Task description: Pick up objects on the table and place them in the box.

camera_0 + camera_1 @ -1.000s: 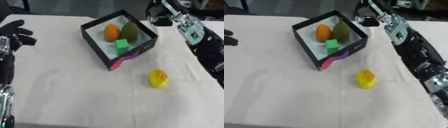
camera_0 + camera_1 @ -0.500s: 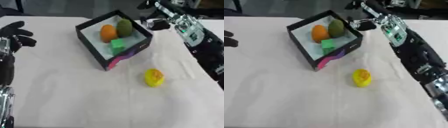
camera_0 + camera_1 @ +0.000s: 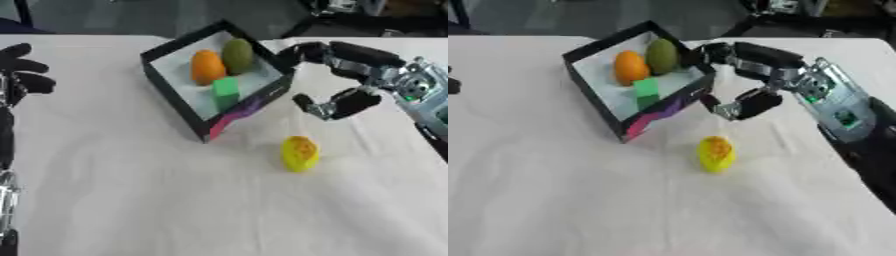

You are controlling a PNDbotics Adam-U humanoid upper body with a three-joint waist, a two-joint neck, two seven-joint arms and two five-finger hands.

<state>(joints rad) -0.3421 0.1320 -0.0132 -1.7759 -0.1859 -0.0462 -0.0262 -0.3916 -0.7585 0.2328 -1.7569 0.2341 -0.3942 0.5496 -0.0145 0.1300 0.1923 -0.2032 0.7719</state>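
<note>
On the white-covered surface (image 3: pixel 131 190), just in front of the box, a yellow object (image 3: pixel 299 153) is lying by itself, apart from everything around it. It is rounded, with an orange patch on top; what it is cannot be told. It appears to be the only thing not yet put away.

Behind it and to the left, a black box (image 3: pixel 175 95) with a pale floor is sitting at an angle. Inside it, an orange rounded object (image 3: pixel 206 66), a dull green rounded object (image 3: pixel 237 55) and a bright green block (image 3: pixel 226 91) are lying close together.

To the right of the box, the robot's right hand (image 3: pixel 346 75) is hanging above the surface, holding nothing. Its fingers (image 3: pixel 302 52) are curving near the box's right wall, with the thumb spread well away beneath them, nearer the yellow object.

At the left edge, the left hand (image 3: pixel 19 75) is showing only in part, its fingers relaxed and spread, touching none of the objects.

Judging by this, most of the task looks done: three objects are in the box, and the yellow one is waiting to be picked up and placed with them.
</note>
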